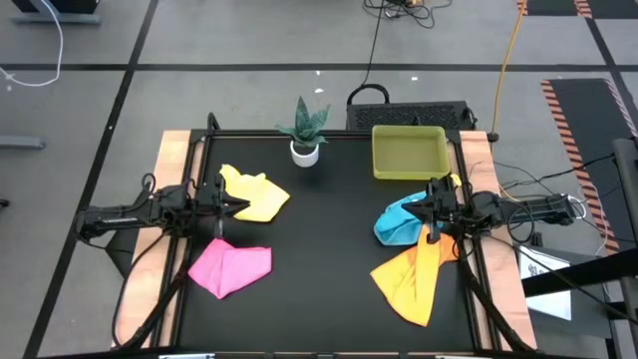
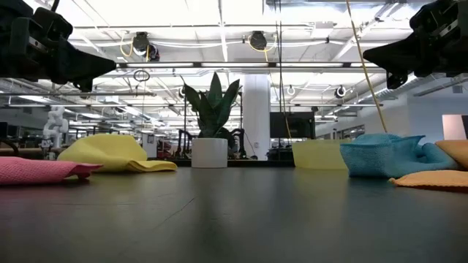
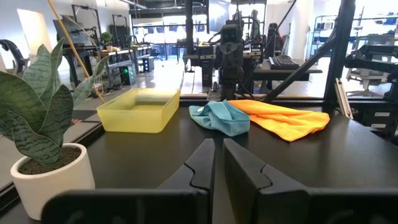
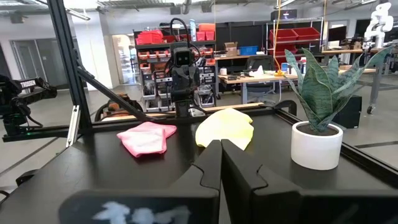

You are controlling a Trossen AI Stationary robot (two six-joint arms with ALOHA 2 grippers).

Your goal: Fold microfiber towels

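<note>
Four soft, plain microfiber cloths lie crumpled on the matte black bench (image 1: 319, 259), none of them folded yet, so the task looks to be at its very start. The yellow microfiber towel (image 1: 254, 194) sits bunched at the left far side, with the pink microfiber towel (image 1: 231, 267) just nearer than it, lying flatter with a loose flap. On the right, the light blue microfiber towel (image 1: 401, 221) is heaped in a rounded lump, and the orange microfiber towel (image 1: 411, 279) spreads out in a long wedge touching its near edge. Their slack, napped fabric will likely sag and slide when lifted by one corner.

The left end effector (image 1: 237, 204) hangs above the bench at the left edge, right by the yellow towel, its two dark fingers (image 3: 202, 165) pressed nearly together and holding nothing. The right end effector (image 1: 427, 209) hovers at the right edge over the blue and orange towels, its fingers (image 4: 208, 165) likewise closed to a thin slit and empty. Both seem parked symmetrically, each beside its own pair of cloths.

A yellow-green rectangular plastic tray (image 1: 408, 152) stands at the far right, and a small snake plant in a white pot (image 1: 305, 130) at the far middle, both apart from the towels.
</note>
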